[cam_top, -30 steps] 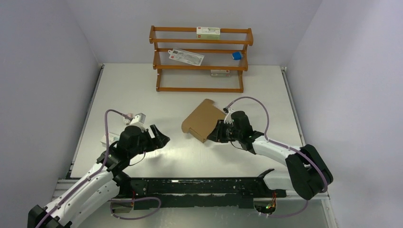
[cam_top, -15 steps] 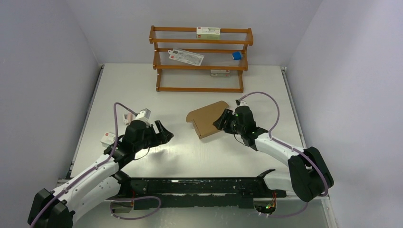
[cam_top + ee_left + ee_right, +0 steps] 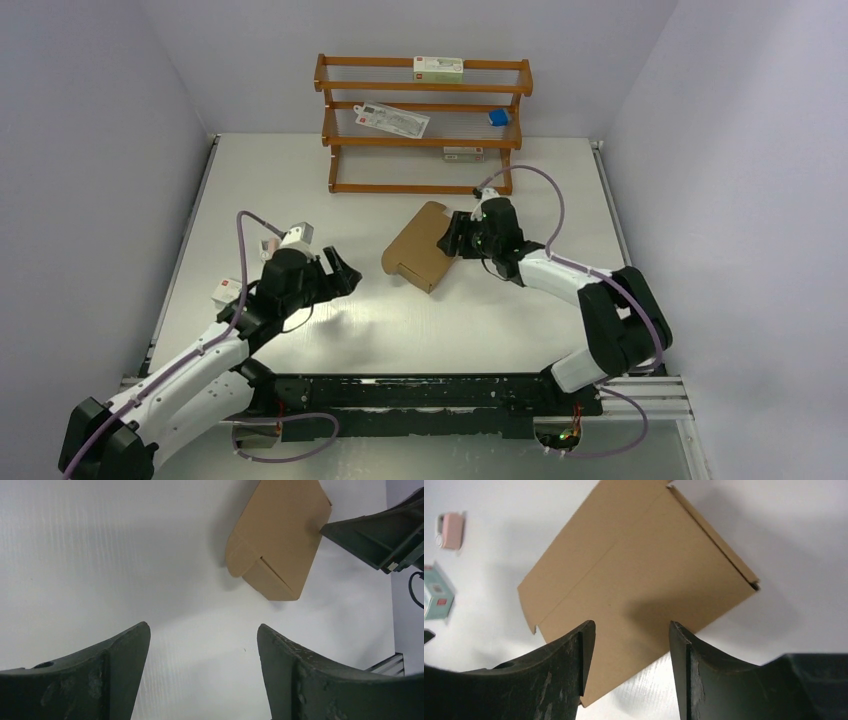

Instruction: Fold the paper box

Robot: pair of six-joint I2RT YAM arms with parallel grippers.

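1. Although it looks closed into a shallow packet, the paper box (image 3: pixel 422 248) lies flat on the bench (image 3: pixel 300 190). It is near the middle, in front of the wooden rack (image 3: pixel 425 130) and only a little apart from it. A seam and a small notch show at one corner, and I cannot tell whether every tab is tucked.
2. Because it lies turned corner-on to both arms, its right-hand edge faces the right arm and its notched corner faces the left. My reading is that this lets one side be steadied while the other is worked.
3. At that right-hand edge sits the right end effector (image 3: pixel 458 236). Its fingers are parted and the cardboard top shows in the gap between them. Nothing is pinched, so it is released. Whether a fingertip touches the cardboard I cannot tell.
4. To get there, the right arm stretches well forward and inward across the bench, with its forearm low and its wrist angled toward the box.
5. Further out, the left end effector (image 3: pixel 340 274) hovers over bare bench to the left of the box, near it but apart. Its jaws are spread wide and empty, and they face the box as if ready to come in from that side.
6. Behind it, the left arm reaches diagonally forward from its base. A small white carton (image 3: pixel 228 291) lies beside it, away from the work.
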